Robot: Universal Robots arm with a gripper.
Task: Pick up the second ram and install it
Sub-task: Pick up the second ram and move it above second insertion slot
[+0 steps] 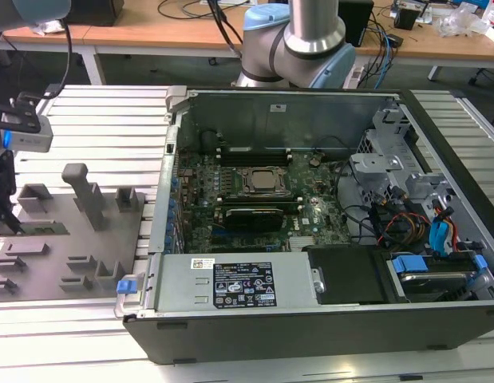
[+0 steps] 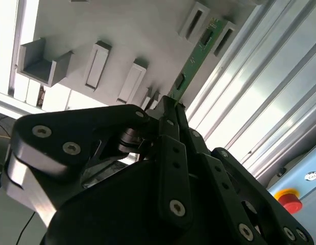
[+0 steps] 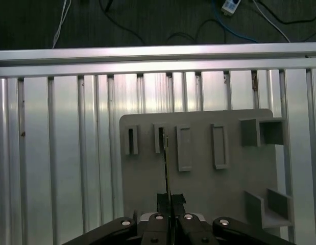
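progress: pick-up stage, install not yet done | hand [image 3: 170,198] pinching one end of the second ram [image 2: 194,58] | ram over grey holder plate [image 3: 209,189] on table [image 3: 61,153], well apart from open computer case [image 1: 286,108]

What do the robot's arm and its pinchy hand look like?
The arm is a fat silver tube with light blue joint caps. The gripper is black and angular, and its linked fingers are dotted with shiny round screws.

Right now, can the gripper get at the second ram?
Likely yes: the gripper looks closed on the second ram over the grey holder plate, with nothing between them.
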